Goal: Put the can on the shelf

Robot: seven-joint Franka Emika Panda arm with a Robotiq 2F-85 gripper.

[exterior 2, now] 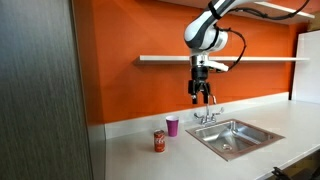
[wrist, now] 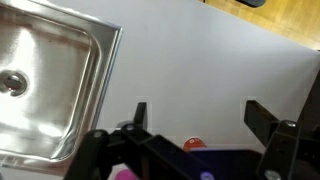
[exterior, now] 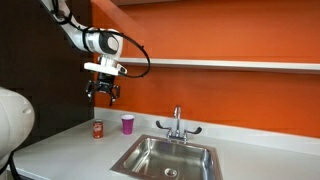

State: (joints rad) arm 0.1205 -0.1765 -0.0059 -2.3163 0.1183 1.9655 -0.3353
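One can [exterior: 98,130] stands on the table [exterior: 60,150], about 8 o'clock from the cup [exterior: 127,123]; the tool [exterior: 104,98] hangs wide open, probably empty.

No legible text or numbers, can [exterior: 98,130] markings too small

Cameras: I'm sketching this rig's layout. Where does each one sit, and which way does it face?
Exterior view: in front of the countertop near the sink, facing the orange wall; arm and open tool show upper left.
Exterior view: off the countertop's end, beside a grey panel, looking along it; arm and tool show centre.
Wrist view: on the wrist, looking down at countertop and sink corner; tool fingers show.
Shared: both exterior views show the red can, purple cup and shelf.
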